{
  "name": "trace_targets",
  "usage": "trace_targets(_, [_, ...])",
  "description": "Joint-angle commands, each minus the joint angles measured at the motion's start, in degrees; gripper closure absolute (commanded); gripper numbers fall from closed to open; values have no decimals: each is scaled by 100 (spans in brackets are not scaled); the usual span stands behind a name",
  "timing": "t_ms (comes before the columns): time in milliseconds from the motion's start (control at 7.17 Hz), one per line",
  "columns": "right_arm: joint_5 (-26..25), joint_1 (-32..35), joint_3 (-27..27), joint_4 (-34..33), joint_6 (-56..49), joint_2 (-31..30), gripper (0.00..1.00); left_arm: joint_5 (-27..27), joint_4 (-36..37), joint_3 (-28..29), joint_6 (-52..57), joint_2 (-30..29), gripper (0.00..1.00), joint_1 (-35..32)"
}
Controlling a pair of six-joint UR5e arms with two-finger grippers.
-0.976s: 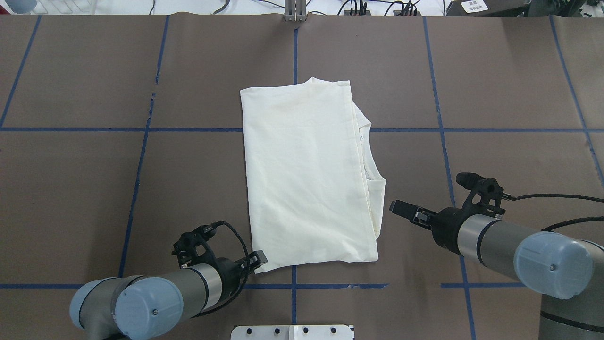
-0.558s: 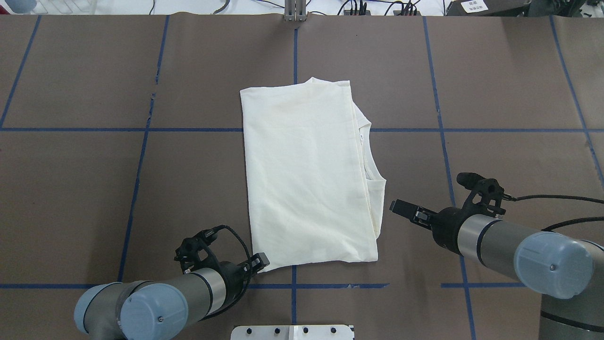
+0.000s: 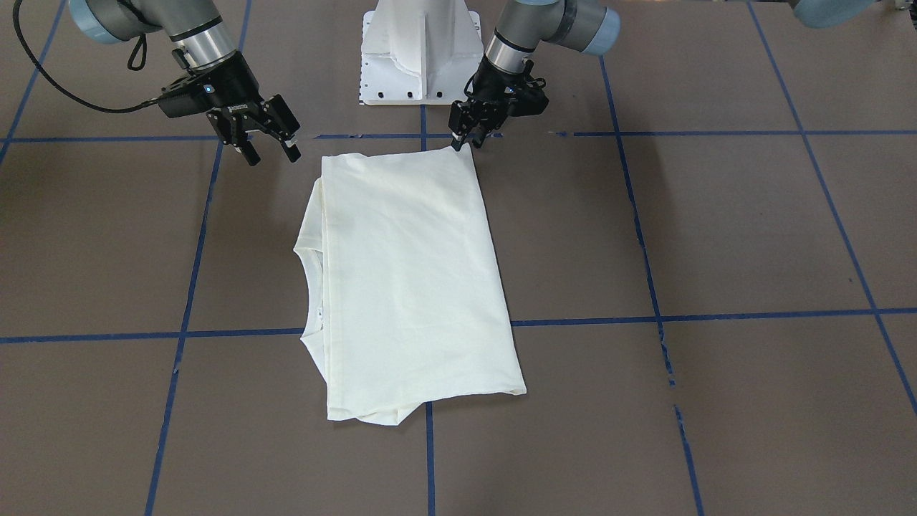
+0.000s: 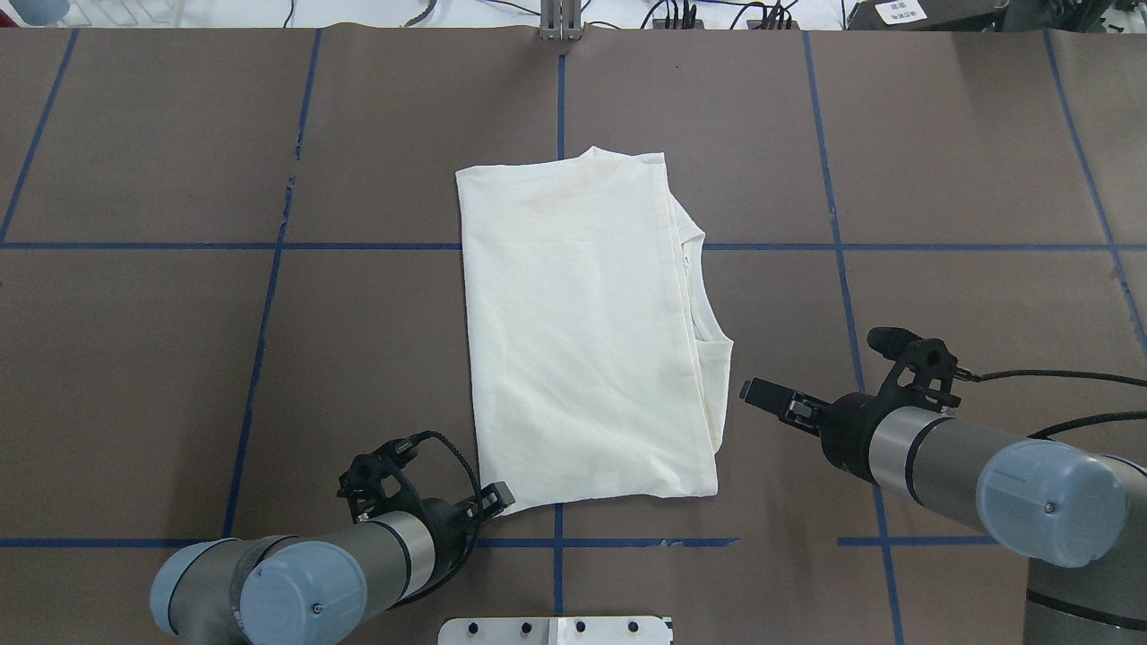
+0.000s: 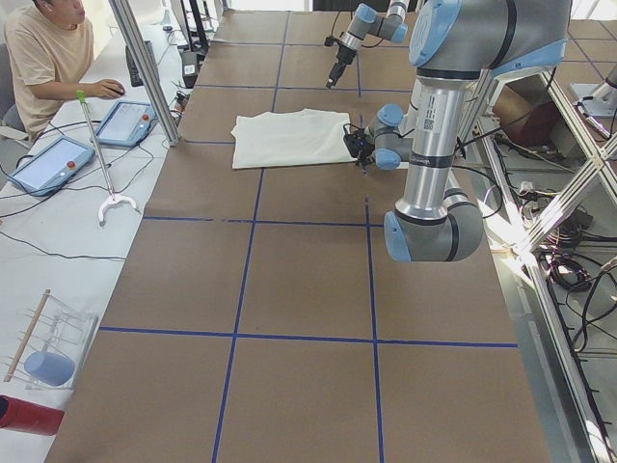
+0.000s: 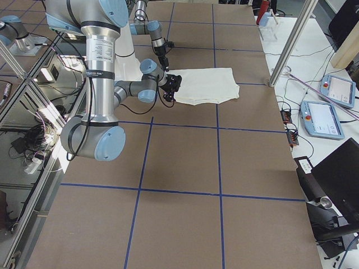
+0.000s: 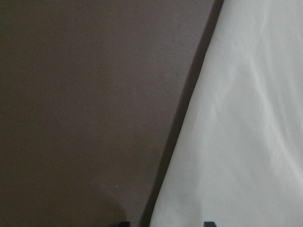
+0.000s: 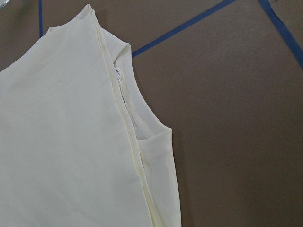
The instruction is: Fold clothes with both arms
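Your shirt (image 4: 582, 340) lies folded in the middle of the table (image 4: 161, 358). The left gripper (image 4: 498, 495), fingers apart, straddles the shirt's corner nearest the robot. Closing here may pinch only the top layer or bunch the cloth. The right gripper (image 4: 760, 394), also apart, hangs just beside the collar edge, holding nothing. A one-sided lift would skew the fold.

table (image 4: 968, 134): brown, blue tape (image 4: 561, 98) grid | person (image 5: 43, 58): seated near two tablets (image 5: 122, 123) | red cylinder (image 5: 29, 415): lying beside table
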Motion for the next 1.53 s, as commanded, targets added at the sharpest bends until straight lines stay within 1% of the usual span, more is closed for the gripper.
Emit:
trace_targets(0, [-44, 0, -5, 0, 0, 0, 0, 7, 2, 36, 19, -35, 39, -1])
trace_targets(139, [-44, 0, -5, 0, 0, 0, 0, 7, 2, 36, 19, -61, 41, -1])
trace_targets(279, [-44, 0, -5, 0, 0, -9, 0, -2, 2, 36, 19, -79, 45, -1])
trace_targets(558, [-53, 0, -5, 0, 0, -9, 0, 7, 2, 27, 28, -79, 46, -18])
trace_targets(697, [-53, 0, -5, 0, 0, -9, 0, 7, 2, 27, 19, -79, 50, -27])
trace_targets(837, [-53, 0, -5, 0, 0, -9, 0, -2, 2, 27, 19, -79, 55, -27])
trace_targets(1395, [-53, 0, -22, 0, 0, -9, 0, 7, 2, 27, 28, -79, 59, -27])
